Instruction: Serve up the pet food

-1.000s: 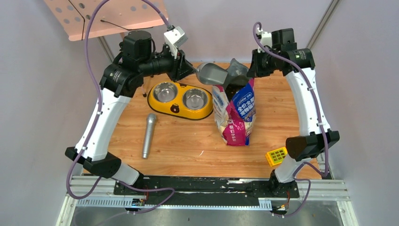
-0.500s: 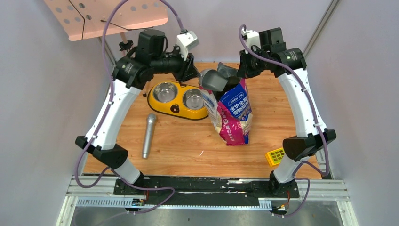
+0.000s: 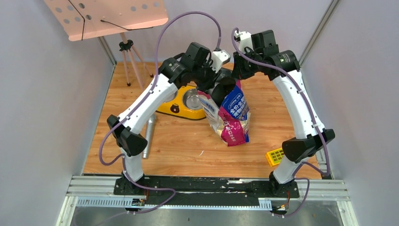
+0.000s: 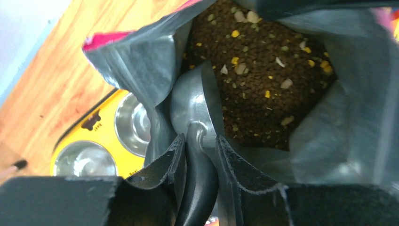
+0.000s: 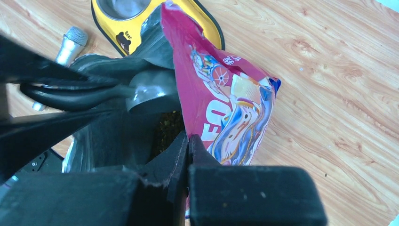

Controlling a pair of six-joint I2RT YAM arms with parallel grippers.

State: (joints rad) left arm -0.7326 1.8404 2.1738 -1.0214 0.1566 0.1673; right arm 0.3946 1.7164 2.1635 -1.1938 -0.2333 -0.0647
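Left pincer (image 4: 201,142) moved scoop (image 4: 193,103) into bag (image 3: 233,115); pet food (image 4: 263,70) just ahead.

Brown kibble pellets (image 4: 263,70) and a grey plastic scoop (image 4: 195,106) sit inside the glossy pink-purple bag (image 3: 230,115); a yellow double-bowl feeder (image 3: 175,109) stands just left.

Enclosed booth: pale lilac walls (image 3: 42,108), wood-grain counter (image 3: 188,150).
Pink perforated music stand (image 3: 108,14) on tripod (image 3: 128,52) back-left; aluminium rail (image 3: 329,190) along near edge.

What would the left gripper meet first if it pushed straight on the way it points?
The scoop held by the left gripper points into the bag, so kibble comes first; depth unclear.
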